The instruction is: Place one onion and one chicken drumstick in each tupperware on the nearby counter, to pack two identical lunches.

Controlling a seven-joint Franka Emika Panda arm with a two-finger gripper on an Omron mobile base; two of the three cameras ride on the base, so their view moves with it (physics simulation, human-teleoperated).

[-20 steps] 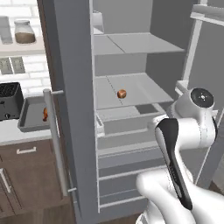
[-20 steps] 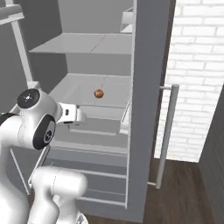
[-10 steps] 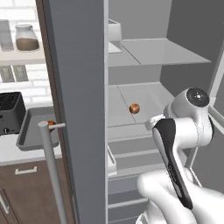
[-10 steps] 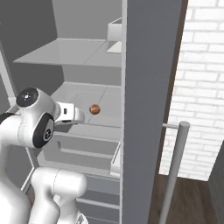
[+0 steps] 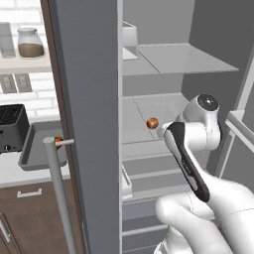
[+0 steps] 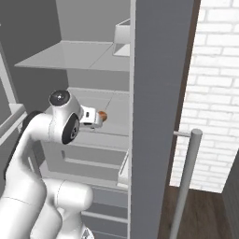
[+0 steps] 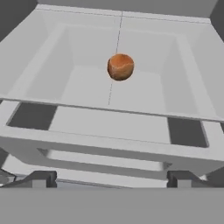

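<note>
Hand view: the gripper (image 7: 109, 177) points into the open fridge (image 5: 163, 69), with its two dark fingertips (image 7: 40, 178) standing wide apart at the bottom of the frame and nothing held between them. Directly ahead of the gripper, well beyond the fingertips, a round orange-brown onion (image 7: 120, 66) rests on a pale grey fridge shelf (image 7: 131, 124), roughly centred between the two tips and clear of the shelf walls. Left base view: the same onion (image 5: 152, 122) sits on the middle shelf just ahead of the arm's wrist, near but not touching it. Off to the gripper's left, past the open fridge door (image 5: 89, 124) and its bar handle (image 5: 58, 191), a grey tupperware (image 5: 34, 149) lies on the counter (image 5: 20, 173), next to a black toaster (image 5: 11, 128). A small orange-brown item shows at the tray's edge beside the door; what it is cannot be determined. Right base view: the gripper (image 6: 93, 119) is level with the onion (image 6: 102, 115) and close in front of it.
</note>
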